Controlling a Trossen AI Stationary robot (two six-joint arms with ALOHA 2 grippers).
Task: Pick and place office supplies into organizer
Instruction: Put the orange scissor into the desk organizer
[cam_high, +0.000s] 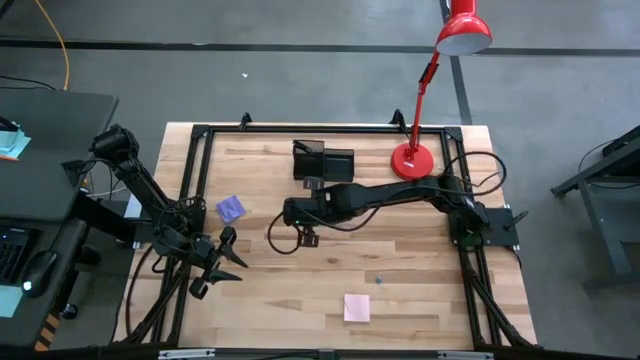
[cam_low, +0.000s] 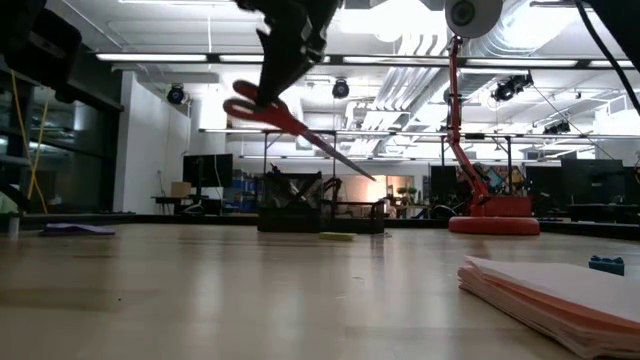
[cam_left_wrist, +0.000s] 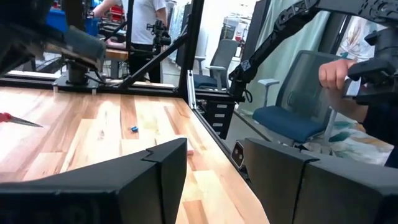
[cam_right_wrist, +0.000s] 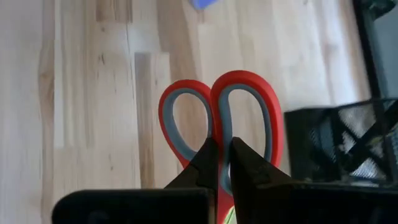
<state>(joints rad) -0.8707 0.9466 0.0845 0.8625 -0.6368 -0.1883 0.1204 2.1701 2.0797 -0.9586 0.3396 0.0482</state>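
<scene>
Your right gripper (cam_right_wrist: 222, 163) is pinched on the red-handled scissors (cam_right_wrist: 221, 118), its fingers pressed against the bridge between the two handle loops, and the low view shows the scissors lifted clear of the table, blades slanting down toward the right of the frame. In the high view the right arm reaches across the middle of the frame, with the gripper just below the black organizer (cam_high: 323, 161), which sits at upper centre beside the red lamp base (cam_high: 412, 160). Carry the scissors up the frame until the blade tip hangs over the taller cup section, then swing them closer to upright before you lower; at this slant the tip would likely catch the mesh wall. It is hard to tell from the wrist view exactly how far the blades reach, so check clearance in the low view. Release only once the blades are well inside. The left gripper (cam_high: 215, 262) waits at lower left with its fingers spread, holding nothing. The pink note pad (cam_high: 357, 307) and purple note pad (cam_high: 231, 208) lie on the table, well apart.
</scene>
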